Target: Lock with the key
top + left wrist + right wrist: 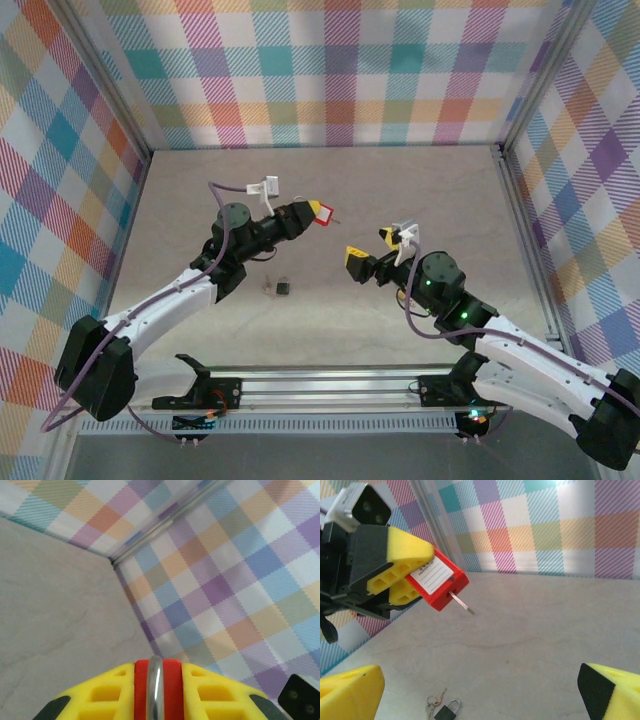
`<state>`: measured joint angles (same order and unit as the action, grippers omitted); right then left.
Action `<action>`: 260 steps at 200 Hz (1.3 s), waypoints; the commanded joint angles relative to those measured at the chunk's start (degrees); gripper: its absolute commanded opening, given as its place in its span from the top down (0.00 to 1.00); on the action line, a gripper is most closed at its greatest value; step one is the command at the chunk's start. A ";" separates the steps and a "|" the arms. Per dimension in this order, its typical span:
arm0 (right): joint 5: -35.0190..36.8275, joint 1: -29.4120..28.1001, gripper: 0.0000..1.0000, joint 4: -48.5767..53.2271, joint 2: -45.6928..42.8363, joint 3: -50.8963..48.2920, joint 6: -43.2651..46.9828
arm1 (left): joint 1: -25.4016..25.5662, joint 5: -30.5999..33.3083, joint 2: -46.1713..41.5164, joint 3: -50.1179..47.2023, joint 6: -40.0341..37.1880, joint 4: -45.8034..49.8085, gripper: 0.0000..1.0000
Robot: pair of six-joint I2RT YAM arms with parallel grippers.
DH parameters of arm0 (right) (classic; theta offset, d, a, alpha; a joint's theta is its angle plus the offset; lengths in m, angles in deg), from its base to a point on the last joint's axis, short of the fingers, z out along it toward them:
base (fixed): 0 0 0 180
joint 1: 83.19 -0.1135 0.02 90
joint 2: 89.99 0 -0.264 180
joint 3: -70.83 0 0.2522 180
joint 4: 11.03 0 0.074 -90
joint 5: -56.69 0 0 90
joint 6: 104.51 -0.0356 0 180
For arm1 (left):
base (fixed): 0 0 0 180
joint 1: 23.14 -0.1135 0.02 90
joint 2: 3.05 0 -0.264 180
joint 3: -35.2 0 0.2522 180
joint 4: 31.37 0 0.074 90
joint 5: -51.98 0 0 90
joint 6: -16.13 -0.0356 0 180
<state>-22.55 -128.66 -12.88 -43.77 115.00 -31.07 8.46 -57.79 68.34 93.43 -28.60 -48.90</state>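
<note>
Red labelled lock [436, 582] sits clenched in the left pincer [305, 214], lifted off the tabletop [400, 190], presumably offered to the right pincer [370, 247], gaping empty; keys [432, 702] and small padlock [444, 712] lie near-centre below.

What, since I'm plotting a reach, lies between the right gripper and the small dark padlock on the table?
Bare table lies between the right gripper and the padlock, as the top view shows.

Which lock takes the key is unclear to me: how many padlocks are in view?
2. A red padlock is held in the left gripper, above the table. A small dark padlock lies on the table beside some keys. I see no others.
</note>
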 commanded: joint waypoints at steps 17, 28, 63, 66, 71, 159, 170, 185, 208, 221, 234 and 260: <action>-8.71 5.01 0.01 2.12 0.09 2.24 -12.70 | -2.59 -3.80 6.99 -1.07 9.05 -20.89 1.00; -12.30 6.45 0.01 2.24 1.44 2.59 -15.05 | -2.55 -4.47 9.57 -0.63 11.72 -25.16 1.00; -21.80 10.27 0.01 1.06 7.04 4.08 -21.10 | -2.76 -5.64 18.09 -1.86 20.16 -38.47 1.00; -22.81 10.70 0.01 0.72 7.65 4.05 -21.82 | -2.81 -5.67 18.55 -2.18 20.54 -39.13 1.00; -24.28 11.38 0.01 -0.12 8.70 4.02 -23.17 | -2.90 -5.51 19.06 -2.67 21.12 -40.30 1.00; -36.84 15.55 0.06 -10.86 17.08 3.37 -32.22 | -3.29 -5.59 21.26 -5.32 25.16 -44.57 1.00; -36.84 15.89 0.08 -10.46 17.08 3.62 -32.77 | -3.22 -5.39 21.50 -5.90 26.02 -44.91 1.00; -37.26 16.58 0.08 -10.24 16.90 4.13 -34.40 | -3.05 -4.43 21.04 -7.04 27.82 -44.91 1.00; -37.44 17.67 0.08 -7.96 16.55 5.92 -37.78 | -2.30 -2.68 19.65 -8.48 29.98 -44.96 1.00; -37.23 17.79 0.08 -7.79 16.45 6.44 -39.66 | -1.93 -2.38 19.07 -9.10 30.85 -45.01 1.00; -37.22 17.74 0.09 -8.44 16.78 6.50 -41.71 | -1.82 -2.38 18.87 -9.80 31.01 -45.19 1.00; -38.36 17.74 0.12 -9.11 19.34 7.90 -46.46 | -1.80 -2.53 19.34 -10.59 30.87 -45.53 1.00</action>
<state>-58.68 -111.09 -20.01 -26.00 120.45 -71.28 6.10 -61.27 89.13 83.70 0.52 -88.37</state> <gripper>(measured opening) 0.897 0.216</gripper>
